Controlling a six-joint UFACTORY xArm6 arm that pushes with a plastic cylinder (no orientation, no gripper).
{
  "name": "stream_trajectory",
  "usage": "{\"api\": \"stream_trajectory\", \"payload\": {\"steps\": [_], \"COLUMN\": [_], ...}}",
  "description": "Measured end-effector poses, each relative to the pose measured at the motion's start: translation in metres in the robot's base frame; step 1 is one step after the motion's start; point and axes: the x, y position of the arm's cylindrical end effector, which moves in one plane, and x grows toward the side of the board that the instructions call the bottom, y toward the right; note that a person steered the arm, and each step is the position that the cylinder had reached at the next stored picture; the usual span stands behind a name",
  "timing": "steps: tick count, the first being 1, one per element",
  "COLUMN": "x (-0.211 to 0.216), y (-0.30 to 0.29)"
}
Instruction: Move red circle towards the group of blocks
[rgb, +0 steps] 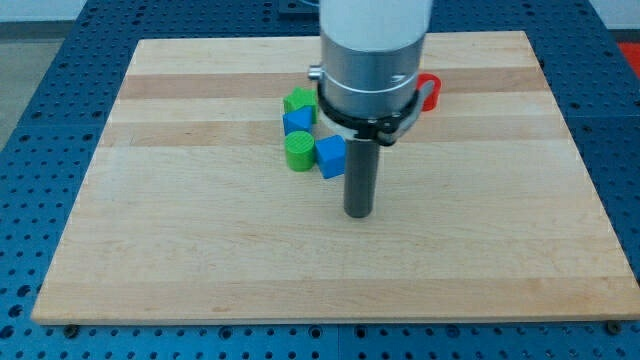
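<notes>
The red circle (430, 90) lies near the view's top right of centre, partly hidden behind the arm's wide metal body. The group of blocks sits left of centre: a green block (297, 100) at its top, a blue block (298, 121) below it, a green cylinder (299, 150) lower down, and a blue block (331, 156) to its right. My tip (358, 213) rests on the board below and right of the group, just under the lower blue block, and well below and left of the red circle.
The wooden board (200, 250) lies on a blue perforated table (30, 150). The arm's body (370, 60) hides the board's top centre and anything behind it.
</notes>
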Motion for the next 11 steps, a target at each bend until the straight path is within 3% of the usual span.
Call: {"api": "stream_trajectory", "payload": {"steps": [2,7,11], "x": [-0.009,-0.045,-0.047], "y": [-0.047,-0.073,-0.094]}}
